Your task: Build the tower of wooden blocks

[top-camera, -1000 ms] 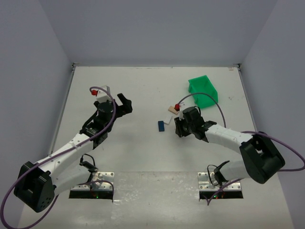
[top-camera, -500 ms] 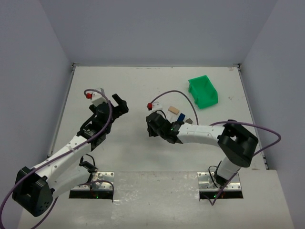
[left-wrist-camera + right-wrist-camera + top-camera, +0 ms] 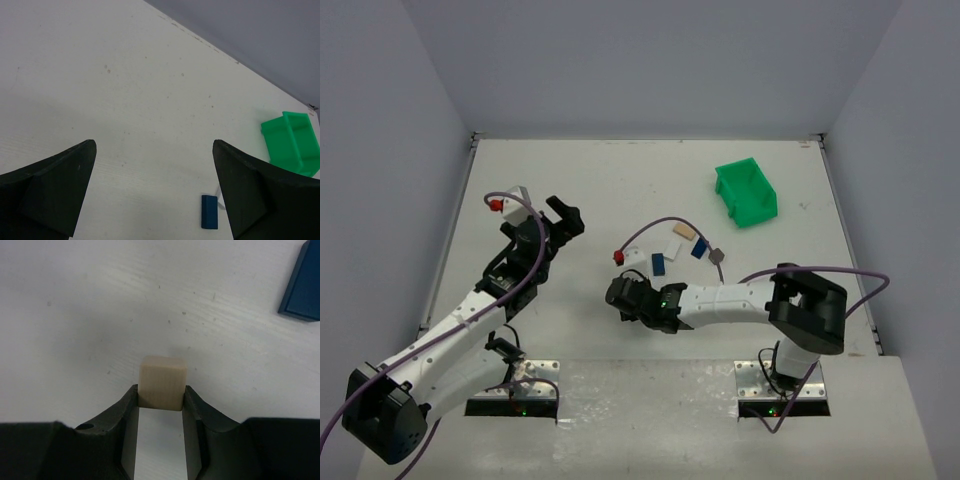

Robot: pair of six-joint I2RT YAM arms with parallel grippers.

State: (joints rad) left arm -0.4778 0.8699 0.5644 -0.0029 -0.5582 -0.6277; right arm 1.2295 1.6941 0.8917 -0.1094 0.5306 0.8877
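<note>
From above, the tan block [image 3: 161,382] is hidden under the right gripper [image 3: 161,399]; in the wrist view its near end lies buried between the fingers. The dark blue piece [image 3: 302,287] runs off that picture's right edge. The green bin [image 3: 292,142] is cut off likewise in the left wrist view, where a pale sliver [image 3: 219,191] vanishes behind a finger.

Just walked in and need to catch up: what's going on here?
The right gripper is shut on a tan block, holding it close over the table, left of the other pieces. A blue block, a pale plank and a few more pieces lie loose between it and the green bin. No tower is stacked yet. The left gripper is open and empty, off to the left.
</note>
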